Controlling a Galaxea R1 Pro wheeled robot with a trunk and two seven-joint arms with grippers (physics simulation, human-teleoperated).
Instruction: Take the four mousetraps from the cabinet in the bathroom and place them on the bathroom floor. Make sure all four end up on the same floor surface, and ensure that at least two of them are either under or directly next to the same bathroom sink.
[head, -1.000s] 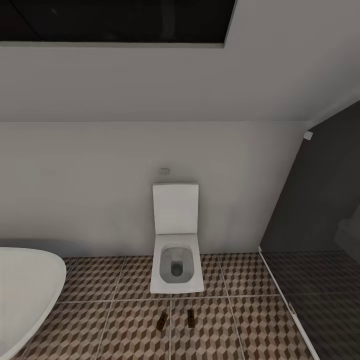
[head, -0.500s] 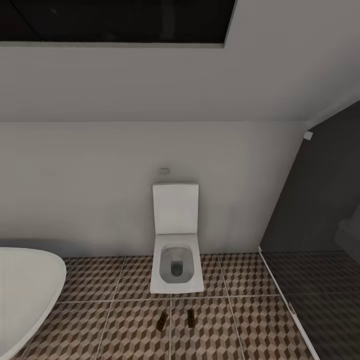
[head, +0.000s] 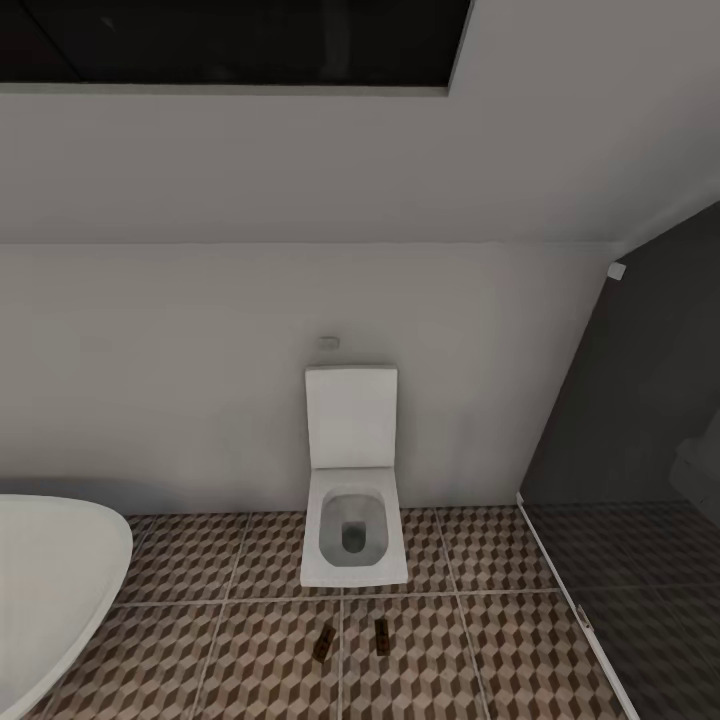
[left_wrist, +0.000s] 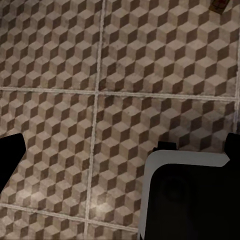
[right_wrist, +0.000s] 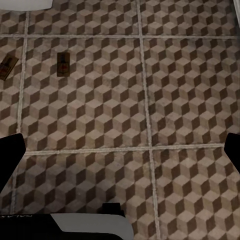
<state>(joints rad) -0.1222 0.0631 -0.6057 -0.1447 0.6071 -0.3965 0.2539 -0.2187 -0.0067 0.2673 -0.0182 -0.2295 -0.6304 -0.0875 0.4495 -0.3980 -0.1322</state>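
Two mousetraps lie on the bathroom floor (head: 250, 650) just in front of the toilet: one (head: 323, 645) tilted, the other (head: 381, 635) straight. The right wrist view shows both, the straight one (right_wrist: 62, 64) and the tilted one (right_wrist: 6, 67), lying flat and well ahead of my right gripper (right_wrist: 120, 152). That gripper is open over bare tile, holding nothing. My left gripper (left_wrist: 120, 155) is open too, above the tiles, with one mousetrap (left_wrist: 218, 5) at the frame's edge. The cabinet is out of view.
A white toilet (head: 353, 520) with raised lid stands against the back wall. A large white rounded fixture (head: 50, 580) fills the left corner; tub or sink, I cannot tell. A dark glass partition (head: 630, 450) bounds the right. Part of my base (left_wrist: 190, 200) shows.
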